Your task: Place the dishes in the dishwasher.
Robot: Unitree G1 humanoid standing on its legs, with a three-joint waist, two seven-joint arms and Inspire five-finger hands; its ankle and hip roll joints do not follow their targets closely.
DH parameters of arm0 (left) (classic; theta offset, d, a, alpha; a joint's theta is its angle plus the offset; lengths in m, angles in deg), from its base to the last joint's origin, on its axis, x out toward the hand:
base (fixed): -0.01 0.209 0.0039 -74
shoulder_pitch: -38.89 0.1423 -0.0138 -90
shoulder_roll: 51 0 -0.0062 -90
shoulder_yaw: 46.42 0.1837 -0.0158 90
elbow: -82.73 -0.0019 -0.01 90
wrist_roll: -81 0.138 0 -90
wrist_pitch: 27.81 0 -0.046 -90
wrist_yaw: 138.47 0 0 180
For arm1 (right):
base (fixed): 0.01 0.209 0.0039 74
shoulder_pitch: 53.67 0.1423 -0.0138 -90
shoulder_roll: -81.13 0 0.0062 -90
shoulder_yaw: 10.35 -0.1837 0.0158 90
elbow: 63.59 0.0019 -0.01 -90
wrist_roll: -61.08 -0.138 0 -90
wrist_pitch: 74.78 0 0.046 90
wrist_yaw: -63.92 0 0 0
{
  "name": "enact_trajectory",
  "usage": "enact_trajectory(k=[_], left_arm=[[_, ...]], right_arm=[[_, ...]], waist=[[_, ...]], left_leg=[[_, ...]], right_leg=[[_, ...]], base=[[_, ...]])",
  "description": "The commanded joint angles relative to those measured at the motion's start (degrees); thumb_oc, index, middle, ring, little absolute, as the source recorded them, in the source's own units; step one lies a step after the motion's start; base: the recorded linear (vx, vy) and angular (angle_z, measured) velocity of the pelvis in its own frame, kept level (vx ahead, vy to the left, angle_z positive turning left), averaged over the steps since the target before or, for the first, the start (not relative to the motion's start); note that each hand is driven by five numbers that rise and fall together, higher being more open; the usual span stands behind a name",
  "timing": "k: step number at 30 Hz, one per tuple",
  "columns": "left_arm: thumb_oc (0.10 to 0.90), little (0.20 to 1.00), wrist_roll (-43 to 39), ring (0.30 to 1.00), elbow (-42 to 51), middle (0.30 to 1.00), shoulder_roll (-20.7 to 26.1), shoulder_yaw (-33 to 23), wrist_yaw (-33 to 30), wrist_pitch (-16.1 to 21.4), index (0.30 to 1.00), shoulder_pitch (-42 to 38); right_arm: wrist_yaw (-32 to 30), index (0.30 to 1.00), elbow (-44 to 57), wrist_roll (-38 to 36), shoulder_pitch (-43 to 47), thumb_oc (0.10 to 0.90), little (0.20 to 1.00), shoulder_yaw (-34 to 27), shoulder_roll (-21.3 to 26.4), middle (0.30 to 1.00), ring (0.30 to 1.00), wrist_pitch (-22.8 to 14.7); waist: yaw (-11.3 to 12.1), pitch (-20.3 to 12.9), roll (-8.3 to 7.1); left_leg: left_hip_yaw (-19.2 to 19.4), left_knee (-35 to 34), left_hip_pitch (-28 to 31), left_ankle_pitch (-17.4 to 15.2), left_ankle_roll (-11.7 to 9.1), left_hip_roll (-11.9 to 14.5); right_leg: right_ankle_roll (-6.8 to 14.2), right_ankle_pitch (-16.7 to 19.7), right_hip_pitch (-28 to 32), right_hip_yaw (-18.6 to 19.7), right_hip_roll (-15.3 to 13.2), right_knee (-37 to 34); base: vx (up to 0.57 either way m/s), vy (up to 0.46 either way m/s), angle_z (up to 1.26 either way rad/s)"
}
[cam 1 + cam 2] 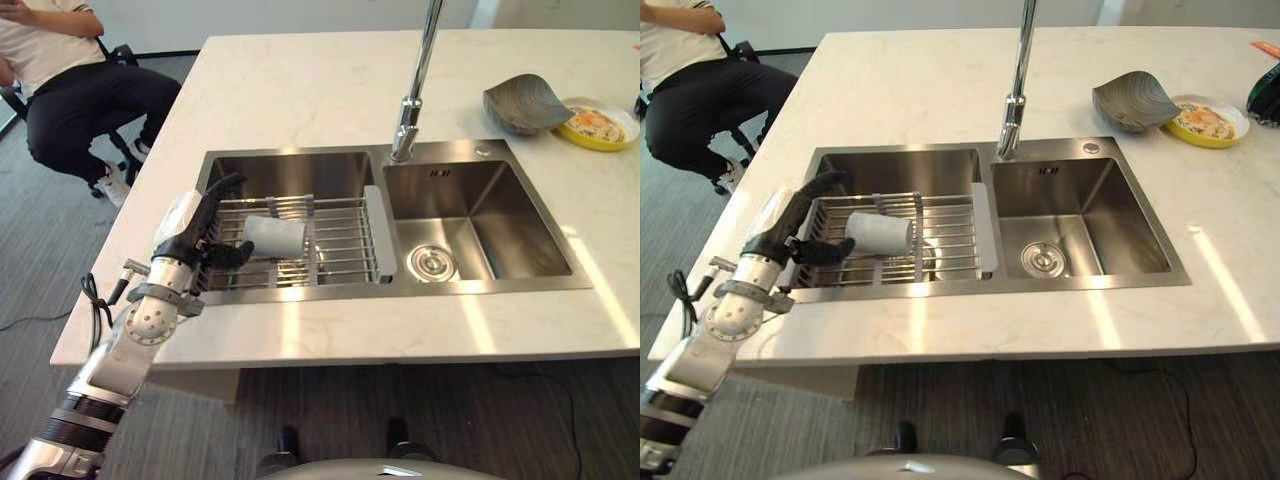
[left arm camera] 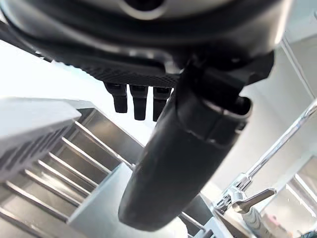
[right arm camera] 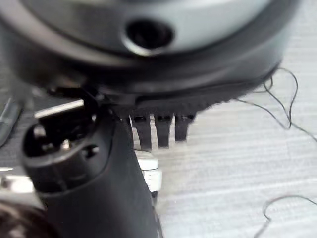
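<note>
Left eye view: left hand point(image 1: 205, 232), fingers spread, hovers beside a white cup point(image 1: 274, 237) lying on the sink rack point(image 1: 340, 250); grey bowl point(image 1: 524, 103) and yellow plate point(image 1: 597, 126), seemingly still with food, wait beyond the sink.

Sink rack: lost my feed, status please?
Left robot hand open beside white cup lying on rack. Right robot hand open, over floor. Grey bowl, yellow plate on counter.
</note>
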Motion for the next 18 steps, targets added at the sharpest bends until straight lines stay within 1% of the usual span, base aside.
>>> enact_trajectory(k=[1, 2, 4, 5, 6, 8, 10, 11, 12, 16, 18], left_arm=[[0.800, 0.900, 4.47, 0.900, 3.72, 0.900, 5.76, -0.16, 0.32, 5.23, 0.900, -8.97], [0.800, 0.900, 4.87, 0.900, 3.51, 0.900, 7.41, 0.94, 1.02, 5.39, 0.900, -9.62], [0.800, 0.900, 4.85, 0.900, 3.35, 0.900, 7.48, 1.21, 0.99, 5.44, 0.900, -9.89], [0.800, 0.900, 4.07, 0.900, 3.86, 0.900, 10.27, 2.03, 2.29, 5.84, 0.900, -10.25], [0.800, 0.900, 3.00, 0.900, 4.24, 0.900, 11.98, 2.45, 3.15, 5.86, 0.900, -10.22], [0.800, 0.900, 2.24, 0.900, 4.44, 0.900, 12.77, 3.15, 4.18, 5.83, 0.900, -10.45], [0.800, 0.900, 1.60, 0.900, 4.35, 0.900, 13.02, 3.96, 5.10, 5.76, 0.900, -10.77], [0.800, 0.900, 0.61, 0.900, 4.56, 0.900, 13.09, 5.54, 6.06, 6.03, 0.900, -12.69], [0.800, 0.900, 0.72, 0.900, 4.66, 0.900, 12.29, 7.40, 7.27, 5.46, 0.900, -13.51], [0.800, 0.900, -0.16, 0.900, 1.75, 0.900, 11.26, 9.35, 8.13, 4.67, 0.900, -15.50], [0.800, 0.900, 0.25, 0.900, -0.03, 0.900, 11.10, 9.29, 8.02, 4.15, 0.900, -15.91]], right_arm=[[-0.24, 0.900, -0.93, 1.97, -1.80, 0.800, 0.900, 1.84, 1.02, 0.900, 0.900, -0.06], [-0.25, 0.900, -1.10, 2.05, -2.07, 0.800, 0.900, 1.68, 1.07, 0.900, 0.900, -0.16], [-0.25, 0.900, -1.09, 2.05, -2.10, 0.800, 0.900, 1.62, 0.95, 0.900, 0.900, -0.17], [-0.05, 0.900, -1.33, 2.21, -2.90, 0.800, 0.900, 1.29, 1.03, 0.900, 0.900, -0.22], [0.29, 0.900, -1.50, 2.33, -3.85, 0.800, 0.900, 1.11, 1.11, 0.900, 0.900, -0.35], [0.66, 0.900, -1.61, 2.22, -4.51, 0.800, 0.900, 1.25, 1.26, 0.900, 0.900, -0.31], [1.00, 0.900, -1.63, 2.22, -4.76, 0.800, 0.900, 1.35, 1.30, 0.900, 0.900, -0.29], [1.18, 0.900, -2.99, 1.61, -2.72, 0.800, 0.900, 0.65, 2.83, 0.900, 0.900, 1.17], [1.15, 0.900, -2.98, -0.26, -1.31, 0.800, 0.900, 0.56, 1.84, 0.900, 0.900, 0.15], [1.97, 0.900, -2.69, -1.19, -1.02, 0.800, 0.900, 1.69, 1.04, 0.900, 0.900, 0.47], [2.08, 0.900, -2.57, -1.02, -1.09, 0.800, 0.900, 1.89, 0.79, 0.900, 0.900, 0.66]], waist=[[-0.35, -1.97, 1.66], [-0.57, -2.09, 1.79], [-0.43, -2.09, 1.70], [-0.68, -2.30, 1.92], [-0.91, -2.49, 1.93], [-1.18, -2.56, 1.91], [-1.32, -2.57, 1.95], [-1.30, -2.92, 1.85], [-0.48, -3.27, 1.89], [-0.25, -3.65, 2.15], [-0.27, -3.56, 2.28]], left_leg=[[0.68, 0.27, 2.67, -4.10, -3.14, 3.13], [0.93, 0.27, 2.83, -4.24, -3.09, 2.99], [0.97, 0.27, 2.85, -4.25, -3.09, 2.98], [1.48, 0.27, 3.20, -4.41, -3.05, 3.00], [1.74, 0.27, 3.53, -4.50, -3.01, 2.95], [1.97, 0.27, 3.87, -4.51, -3.10, 3.14], [1.99, 0.27, 4.04, -4.51, -3.14, 3.24], [1.93, 0.27, 4.18, -4.49, -3.19, 3.39], [1.45, 0.27, 4.48, -4.59, -3.23, 3.60], [1.27, 0.27, 4.94, -4.66, -3.46, 4.05], [1.08, 0.27, 4.90, -4.52, -3.57, 4.27]], right_leg=[[6.21, -1.66, -0.12, 0.09, -2.98, 2.24], [6.28, -1.40, -0.21, 0.17, -3.10, 2.09], [6.28, -1.38, -0.20, 0.21, -3.10, 2.05], [6.28, -0.96, -0.30, 0.49, -3.20, 1.75], [6.28, -0.73, -0.28, 0.77, -3.09, 1.55], [6.28, -0.80, -0.31, 1.01, -2.97, 1.51], [6.28, -0.88, -0.29, 1.20, -2.87, 1.47], [6.28, -0.98, -0.11, 1.14, -2.84, 1.34], [6.28, -1.36, 0.62, 0.53, -2.68, 1.04], [6.28, -1.75, 1.25, 0.19, -2.37, 0.67], [6.26, -1.89, 1.21, 0.14, -2.09, 0.67]], base=[[0.02, 0.055, -0.21], [0.02, 0.054, -0.18], [0.02, 0.013, -0.10], [0.05, 0.010, -0.17], [0.05, 0.010, -0.20], [0.03, -0.010, -0.15], [0.03, -0.016, -0.07], [0.07, -0.049, -0.11], [0.06, -0.045, -0.06], [0.05, -0.024, 0.02], [0.03, -0.033, 0.00]])
